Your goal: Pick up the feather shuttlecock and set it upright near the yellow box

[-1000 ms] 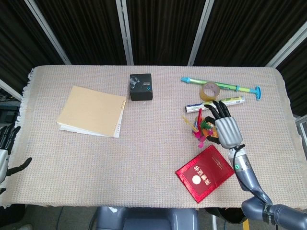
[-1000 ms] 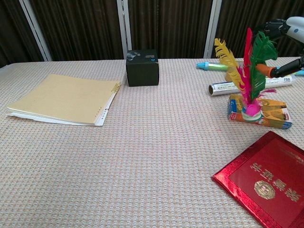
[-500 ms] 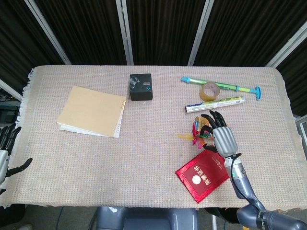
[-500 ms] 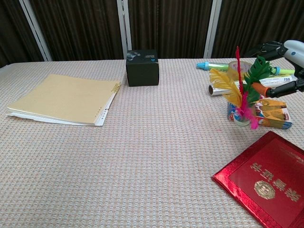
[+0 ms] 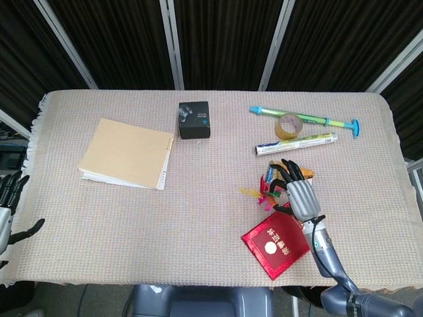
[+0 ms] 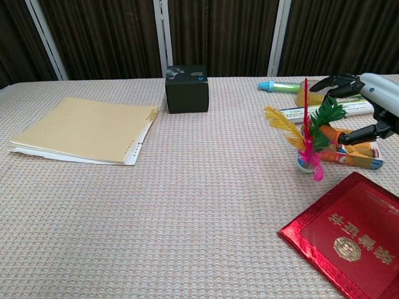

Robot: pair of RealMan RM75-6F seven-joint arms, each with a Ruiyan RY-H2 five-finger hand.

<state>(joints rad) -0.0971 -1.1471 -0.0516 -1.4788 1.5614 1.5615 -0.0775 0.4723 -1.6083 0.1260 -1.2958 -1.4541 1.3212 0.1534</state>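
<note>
Over the last second the robot's right hand (image 6: 365,106) has drawn back toward the near table edge and come lower, carrying the multicoloured feather shuttlecock (image 6: 304,138) off the top of the flat yellow box (image 6: 352,154) down to the woven cloth just beside its left end.

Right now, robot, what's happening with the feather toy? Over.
Right hand holds feather shuttlecock upright, base by the yellow box. Left hand idle at table's edge. Red booklet close by.
</note>
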